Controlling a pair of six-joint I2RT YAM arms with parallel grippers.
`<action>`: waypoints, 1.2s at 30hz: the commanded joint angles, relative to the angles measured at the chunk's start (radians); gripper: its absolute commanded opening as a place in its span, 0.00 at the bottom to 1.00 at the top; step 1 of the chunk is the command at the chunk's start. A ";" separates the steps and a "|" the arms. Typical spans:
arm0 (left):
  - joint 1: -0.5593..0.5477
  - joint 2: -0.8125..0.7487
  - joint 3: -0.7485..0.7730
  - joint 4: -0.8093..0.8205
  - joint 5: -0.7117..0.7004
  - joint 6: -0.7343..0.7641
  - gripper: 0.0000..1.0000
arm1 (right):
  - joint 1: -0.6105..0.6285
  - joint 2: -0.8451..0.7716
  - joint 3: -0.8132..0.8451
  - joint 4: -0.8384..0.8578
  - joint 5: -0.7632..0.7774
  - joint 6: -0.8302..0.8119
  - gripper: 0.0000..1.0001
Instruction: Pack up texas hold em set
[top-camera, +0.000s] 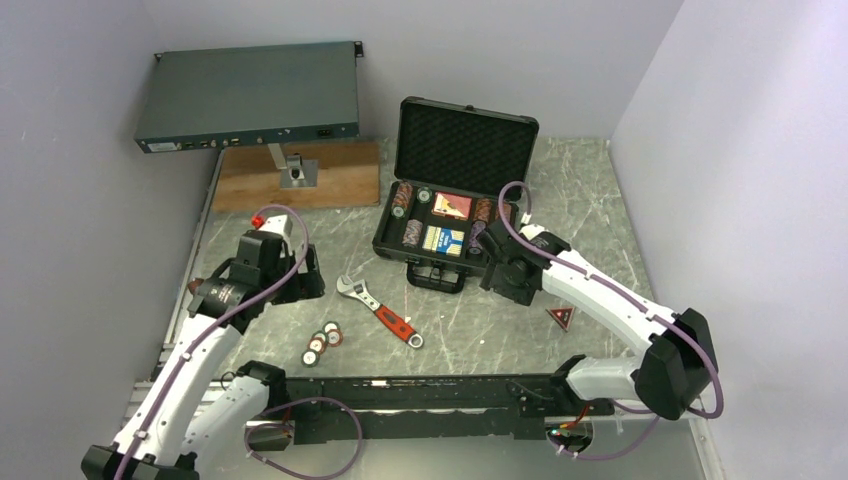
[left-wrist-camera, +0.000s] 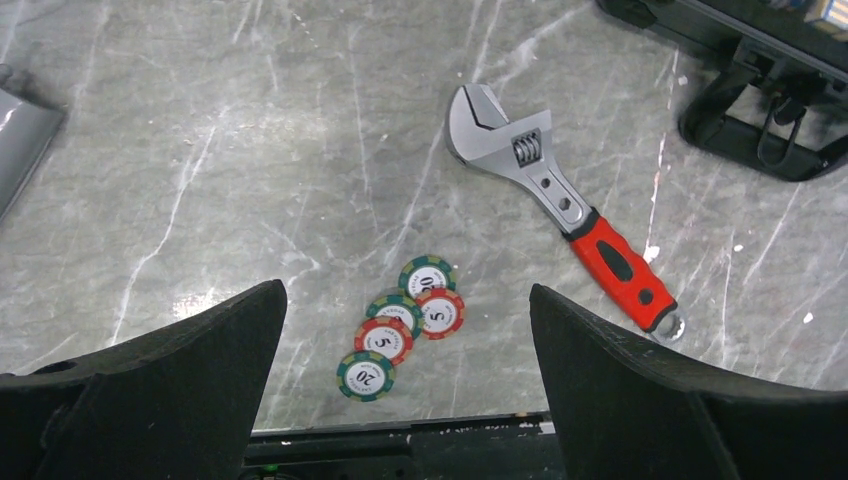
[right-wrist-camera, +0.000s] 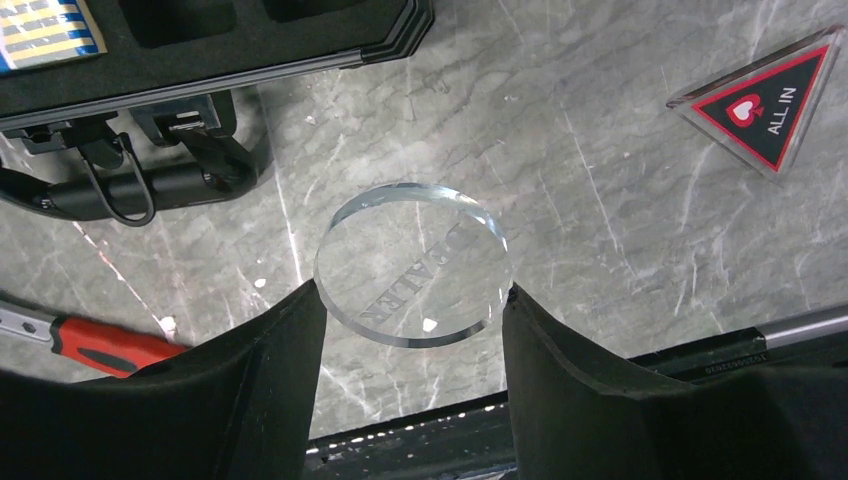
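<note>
The black case (top-camera: 455, 150) stands open at the back with its foam lid up. It holds rows of chips, a red deck (top-camera: 452, 206) and a blue deck (top-camera: 444, 240). Several striped chips (left-wrist-camera: 400, 325) lie loose on the table, also in the top view (top-camera: 322, 342). My left gripper (left-wrist-camera: 408, 300) is open and empty above them. My right gripper (right-wrist-camera: 412, 295) is shut on a clear round "DEALER" disc (right-wrist-camera: 412, 265), held above the table near the case handle (right-wrist-camera: 130, 180). The red triangle (right-wrist-camera: 768, 98) lies to the right.
A red-handled wrench (top-camera: 380, 312) lies between the loose chips and the case. A dark-grey rack box (top-camera: 250, 95) and a wooden board (top-camera: 300, 175) sit at the back left. A black rail (top-camera: 420, 395) runs along the near edge. Walls close in on both sides.
</note>
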 joint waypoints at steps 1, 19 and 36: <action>-0.044 0.003 0.030 0.024 0.040 0.018 0.99 | 0.002 -0.029 0.010 0.031 0.017 0.001 0.00; -0.129 0.060 0.032 0.015 0.012 0.007 0.99 | 0.009 0.258 0.331 0.085 0.006 -0.250 0.00; -0.129 0.018 0.033 0.003 -0.056 -0.017 0.99 | -0.001 0.651 0.683 0.079 -0.128 -0.416 0.00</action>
